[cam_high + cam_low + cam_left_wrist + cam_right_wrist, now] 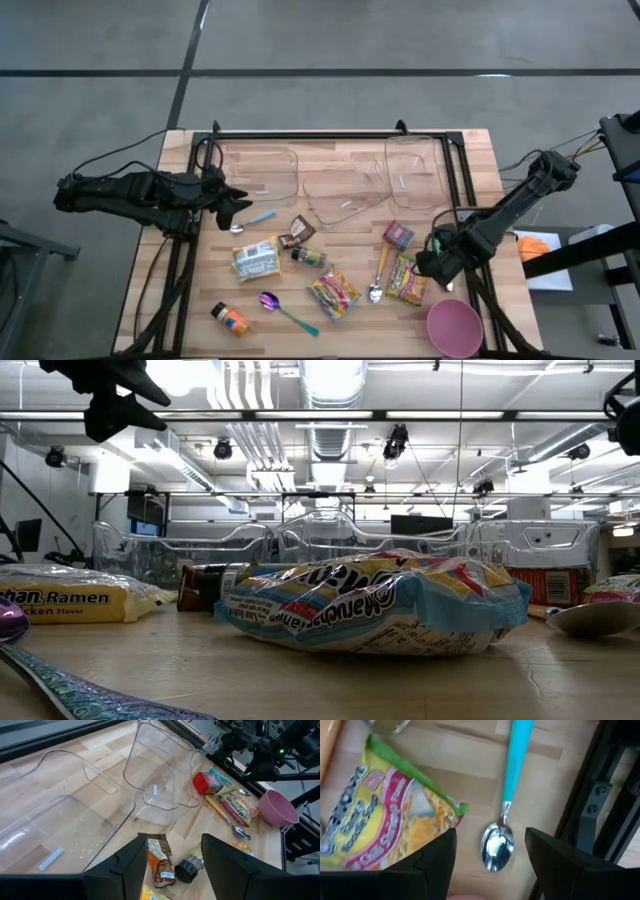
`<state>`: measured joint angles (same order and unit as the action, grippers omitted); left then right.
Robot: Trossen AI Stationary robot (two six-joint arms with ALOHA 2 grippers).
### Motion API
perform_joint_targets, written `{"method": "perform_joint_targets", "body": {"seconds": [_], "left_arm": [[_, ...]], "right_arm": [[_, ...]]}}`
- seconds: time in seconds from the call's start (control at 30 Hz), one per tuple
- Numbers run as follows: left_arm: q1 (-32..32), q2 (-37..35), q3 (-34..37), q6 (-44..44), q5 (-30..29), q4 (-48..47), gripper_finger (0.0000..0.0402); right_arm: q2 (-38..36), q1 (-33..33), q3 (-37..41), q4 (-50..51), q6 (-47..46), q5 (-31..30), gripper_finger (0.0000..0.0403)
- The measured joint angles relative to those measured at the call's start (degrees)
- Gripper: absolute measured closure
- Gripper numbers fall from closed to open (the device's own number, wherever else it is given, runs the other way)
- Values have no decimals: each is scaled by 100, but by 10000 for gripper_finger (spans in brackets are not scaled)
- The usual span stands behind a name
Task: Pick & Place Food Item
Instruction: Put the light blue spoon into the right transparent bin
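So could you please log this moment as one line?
left gripper: open, high near left rail | right gripper: open, over spoon | held: nothing

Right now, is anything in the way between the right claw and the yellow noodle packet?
Nothing visible. The right gripper hangs open above the table, with the noodle packet just beside it. Only a teal-handled spoon lies under the gap between its fingers.

Noodle packet (375,603) before clear containers (330,540)
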<state>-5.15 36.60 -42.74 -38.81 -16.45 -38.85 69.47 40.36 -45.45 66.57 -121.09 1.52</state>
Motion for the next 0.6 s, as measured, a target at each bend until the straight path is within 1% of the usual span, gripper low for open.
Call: {"method": "perform_joint_targets", "body": {"seconds": [0.3, 0.6], "left_arm": [[0, 0, 0, 0, 28, 2, 209], [0, 0, -9, -7, 107, 4, 209]], "right_arm": [[465, 0, 265, -290, -8, -2, 170], [331, 38, 962, -965, -214, -71, 170]]}}
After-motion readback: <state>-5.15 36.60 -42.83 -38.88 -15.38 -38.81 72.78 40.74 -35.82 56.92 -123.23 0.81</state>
